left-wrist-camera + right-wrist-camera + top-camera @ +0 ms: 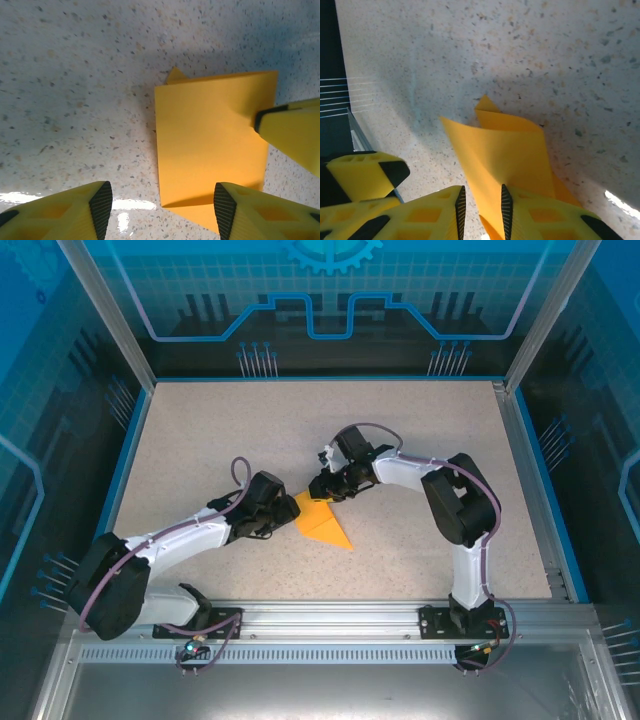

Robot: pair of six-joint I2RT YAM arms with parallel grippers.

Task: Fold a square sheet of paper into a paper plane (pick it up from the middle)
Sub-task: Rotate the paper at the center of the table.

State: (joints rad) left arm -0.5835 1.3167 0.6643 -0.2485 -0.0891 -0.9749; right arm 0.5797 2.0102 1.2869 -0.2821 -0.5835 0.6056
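Note:
The square sheet of paper (325,525) lies folded into a smaller angular orange shape at the table's middle, between both grippers. My left gripper (292,508) is open just left of it; in the left wrist view its fingertips (102,205) straddle the near edge of a raised flap of the paper (210,140). My right gripper (320,490) comes in from the right. Its jaws (481,210) stand narrowly apart around the upright curled flap (505,150), which rests against the right pad, with table showing beside the left pad. One right finger (290,135) touches the flap's edge.
The speckled table (200,440) has blue-edged transparent walls (130,430) on the left, back and right. A metal rail (330,615) runs along the near edge by the arm bases. A left finger (365,175) sits close to my right gripper.

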